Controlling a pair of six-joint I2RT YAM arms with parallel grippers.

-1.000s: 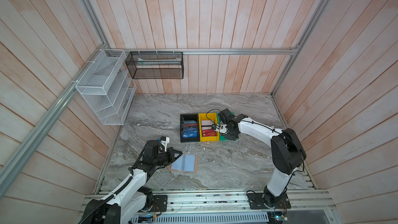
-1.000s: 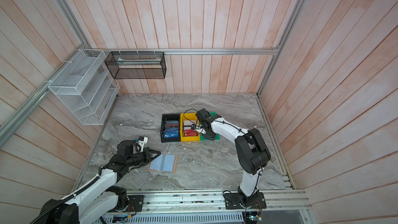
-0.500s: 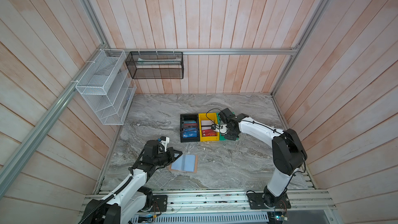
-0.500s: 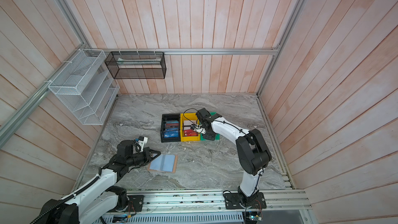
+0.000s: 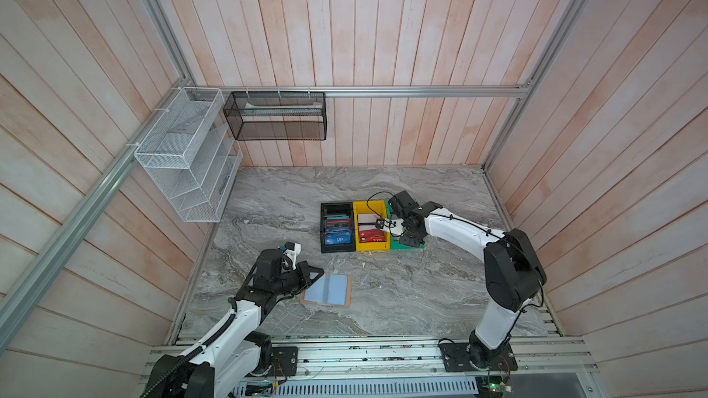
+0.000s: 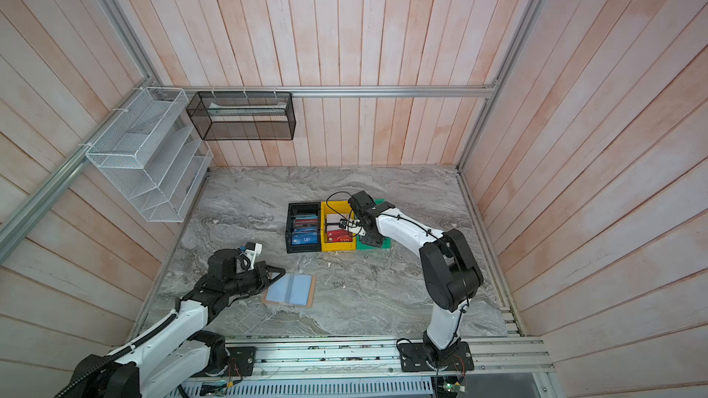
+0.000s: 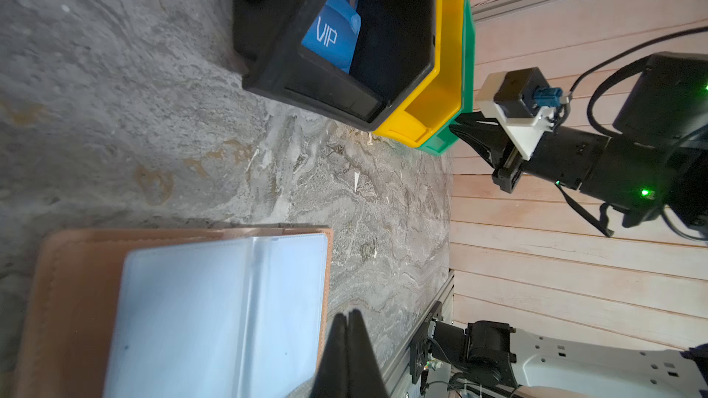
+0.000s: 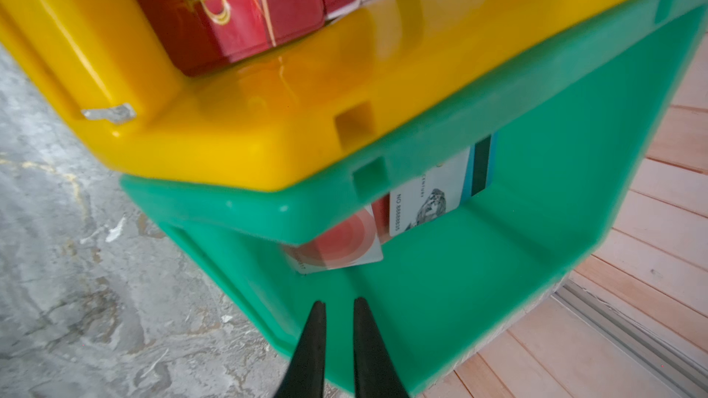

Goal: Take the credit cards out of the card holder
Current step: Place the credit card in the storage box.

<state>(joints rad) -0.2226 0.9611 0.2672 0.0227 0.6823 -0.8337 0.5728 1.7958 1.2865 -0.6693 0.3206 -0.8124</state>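
The card holder [image 5: 327, 289] lies open on the tabletop [image 5: 421, 300], lower centre in a top view. The left pincer [image 7: 348, 315] is together beside it. The right pincer [image 8: 340, 302] is slightly apart and empty over the green bin [image 8: 498, 262]; I risk clipping its wall on retreat and shifting it.

Free passage for you: bare table [image 5: 402, 292] at lower centre, right of the card holder [image 5: 327, 289]. Obstacles: black bin [image 5: 323, 223], yellow bin [image 5: 372, 247] and green bin [image 5: 400, 246], wall to wall at mid-frame.
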